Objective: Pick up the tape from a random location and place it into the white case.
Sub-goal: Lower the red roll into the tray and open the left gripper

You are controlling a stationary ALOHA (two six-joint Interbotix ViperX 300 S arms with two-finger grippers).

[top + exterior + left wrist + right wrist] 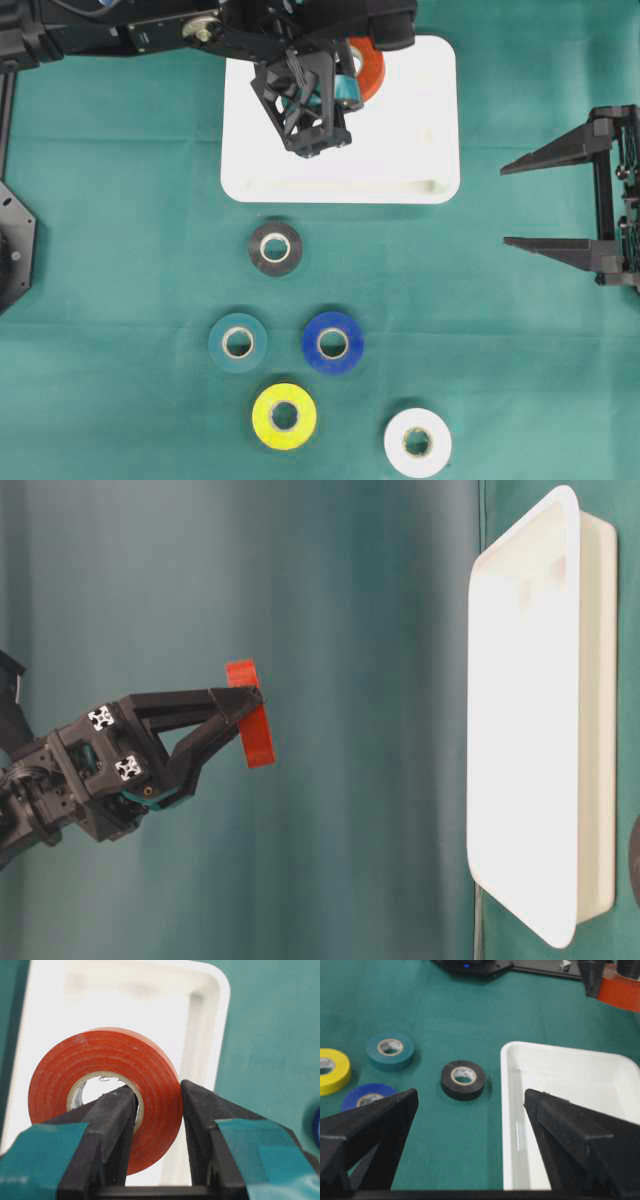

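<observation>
Our left gripper (159,1097) is clamped on the red tape (102,1092), held above the white case (430,150).
Released here, edge-down, it may roll out past the rim; our right gripper (520,205) waits spread apart.

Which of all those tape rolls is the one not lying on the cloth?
The red roll. The left gripper holds it up over the white case, one finger through its hole; the black, teal, blue, yellow and white rolls all lie flat on the cloth.
</observation>
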